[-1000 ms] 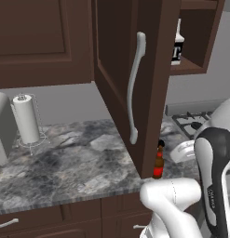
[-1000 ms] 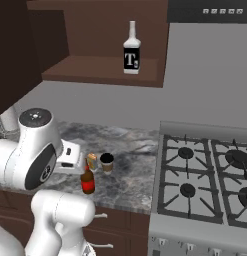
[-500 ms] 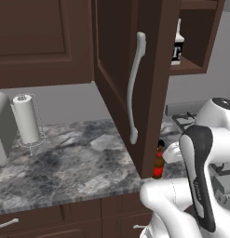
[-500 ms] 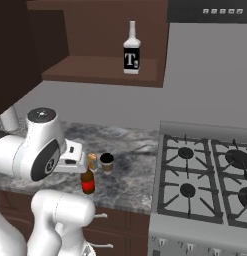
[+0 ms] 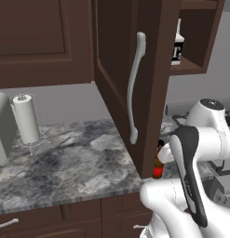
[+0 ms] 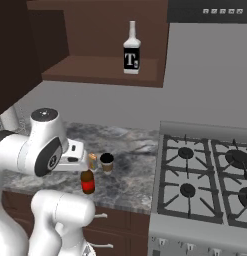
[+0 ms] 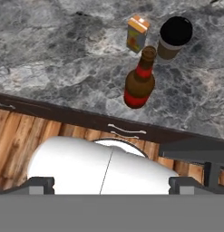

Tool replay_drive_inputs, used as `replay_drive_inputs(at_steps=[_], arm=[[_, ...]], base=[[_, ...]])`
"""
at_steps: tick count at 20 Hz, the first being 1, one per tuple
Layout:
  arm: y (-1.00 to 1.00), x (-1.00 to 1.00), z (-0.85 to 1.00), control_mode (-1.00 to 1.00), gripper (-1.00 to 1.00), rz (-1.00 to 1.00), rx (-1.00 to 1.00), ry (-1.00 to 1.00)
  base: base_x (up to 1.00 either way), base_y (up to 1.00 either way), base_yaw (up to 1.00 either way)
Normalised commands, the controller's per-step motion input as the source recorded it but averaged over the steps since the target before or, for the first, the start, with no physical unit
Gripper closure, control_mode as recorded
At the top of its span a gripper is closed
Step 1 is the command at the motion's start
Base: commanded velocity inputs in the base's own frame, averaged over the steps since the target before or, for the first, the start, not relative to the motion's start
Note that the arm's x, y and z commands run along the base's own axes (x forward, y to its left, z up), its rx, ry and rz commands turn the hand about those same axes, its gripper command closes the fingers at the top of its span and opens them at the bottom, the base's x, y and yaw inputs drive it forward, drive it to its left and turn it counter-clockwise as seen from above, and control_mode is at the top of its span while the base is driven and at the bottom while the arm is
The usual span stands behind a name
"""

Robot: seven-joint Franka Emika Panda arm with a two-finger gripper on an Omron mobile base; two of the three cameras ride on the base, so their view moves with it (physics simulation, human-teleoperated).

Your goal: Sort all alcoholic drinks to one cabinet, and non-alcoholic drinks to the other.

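Looking from left base cam: brown bottle [image 5: 158, 165] stands upright on the granite counter [image 5: 65, 158] near its front edge, half hidden behind the open cabinet door [image 5: 130, 79] w/ the curved silver handle [image 5: 134, 88]; white "T" bottle [image 5: 177, 44] sits up on the open cabinet's shelf. Right base cam: brown bottle [image 6: 87, 181] is just below and in front of the wrist, w/ yellow-orange carton [image 6: 92, 160] and coffee cup [image 6: 106, 162] just behind it; T bottle [image 6: 131, 48] alone on the shelf board [image 6: 102, 71] above. Hand cam: brown bottle [image 7: 140, 84] lies ahead of the gripper [image 7: 111, 185], long axis vertical, carton [image 7: 137, 34] and cup [image 7: 174, 37] beyond. Fingers are well apart, holding nothing; judging by that, approach must drop toward the bottle.
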Motion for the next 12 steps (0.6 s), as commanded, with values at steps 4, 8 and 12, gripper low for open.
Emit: replay_drive_inputs(at_steps=[4,8,12], arm=[[0.00,0.10,-0.24,-1.00,-1.00,0.00,-0.04,-0.06],[0.00,0.14,-0.28,-1.00,-1.00,0.00,-0.04,-0.05],[0.00,0.13,-0.29,-1.00,-1.00,0.00,-0.04,-0.05]], base=[[0.00,0.00,0.00],[0.00,0.00,0.00],[0.00,0.00,0.00]])
